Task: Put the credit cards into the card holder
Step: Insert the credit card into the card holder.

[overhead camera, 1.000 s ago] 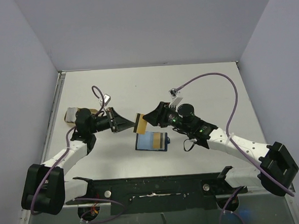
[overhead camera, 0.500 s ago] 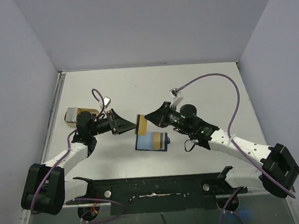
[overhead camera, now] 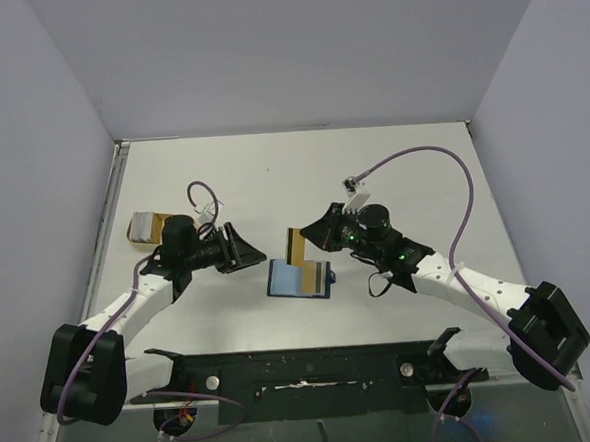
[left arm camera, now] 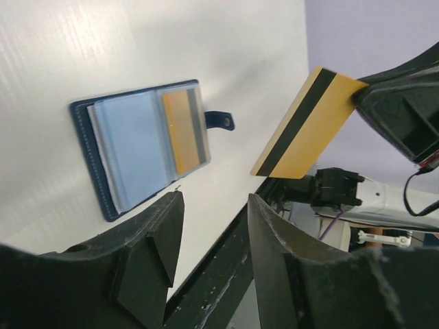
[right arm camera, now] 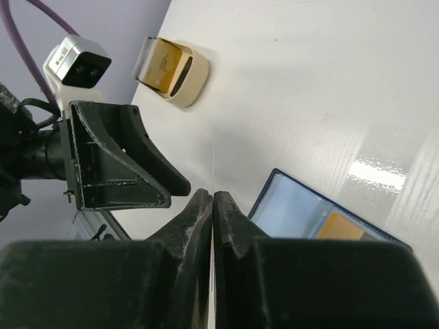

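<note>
**Right arm is holding a gold card by the open wallet; left jaws are standing free**

The right gripper (overhead camera: 309, 243) is clenching its jaws on one end of the gold card (left arm camera: 305, 123). It is holding the card tilted and clear of the bench (overhead camera: 392, 165), with the dark stripe running along one long side. Pinching the card by its end is leaving most of its length bare, probably so the free end can lead into a sleeve.

The wallet (left arm camera: 137, 147) is lying open and flat on the bench between the two arms, with its pale blue sleeves facing up and its snap tab sticking out sideways. A slotted card (left arm camera: 184, 131) is already showing behind the sleeve on the tab side. The held card is hanging near the wallet's far edge, apart from it.

The left gripper (overhead camera: 249, 256) is standing off to the wallet's left with its jaws released, grasping nothing and pointing toward the wallet. That gap is giving the right arm room to tip the card down. Nothing is pinning the wallet, so it may slide when the card pushes in. The tray (right arm camera: 195, 74) is sitting well apart, near the bench's left edge.
</note>
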Motion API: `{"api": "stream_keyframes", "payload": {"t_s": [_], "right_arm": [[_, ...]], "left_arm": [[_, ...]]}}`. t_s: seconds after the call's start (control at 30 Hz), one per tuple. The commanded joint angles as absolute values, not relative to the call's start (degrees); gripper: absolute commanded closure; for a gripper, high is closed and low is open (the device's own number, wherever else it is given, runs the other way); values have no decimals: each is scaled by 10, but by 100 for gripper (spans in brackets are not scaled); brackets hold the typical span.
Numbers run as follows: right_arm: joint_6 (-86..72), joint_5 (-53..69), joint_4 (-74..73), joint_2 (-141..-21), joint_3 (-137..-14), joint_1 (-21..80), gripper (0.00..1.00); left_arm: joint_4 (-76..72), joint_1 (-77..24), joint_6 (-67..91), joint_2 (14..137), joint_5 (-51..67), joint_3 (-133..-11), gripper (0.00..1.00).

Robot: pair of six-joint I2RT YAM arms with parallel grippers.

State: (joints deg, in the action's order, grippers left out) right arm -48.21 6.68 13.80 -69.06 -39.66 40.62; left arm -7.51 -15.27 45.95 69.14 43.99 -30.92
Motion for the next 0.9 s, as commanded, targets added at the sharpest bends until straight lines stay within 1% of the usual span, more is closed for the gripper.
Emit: {"api": "stream_keyframes", "payload": {"t_s": [0.0, 0.2, 0.33, 0.53, 0.73, 0.87], "right_arm": [[-470, 76, 148, -717, -396, 396, 100], [-465, 77, 174, -766, -388, 384, 100], [-473, 103, 195, -800, -383, 369, 100], [-481, 112, 210, -826, -370, 352, 100], [-485, 119, 229, -843, -354, 339, 100], [-491, 130, 245, -856, -348, 334, 100]], "left_arm": [[-40, -164, 401, 706, 402, -318, 61], [-95, -182, 420, 742, 400, -292, 68], [-117, -196, 423, 774, 400, -288, 72], [-151, -215, 425, 809, 396, -274, 81], [-152, -220, 417, 832, 387, -272, 89], [-154, -225, 413, 845, 382, -271, 91]]}}
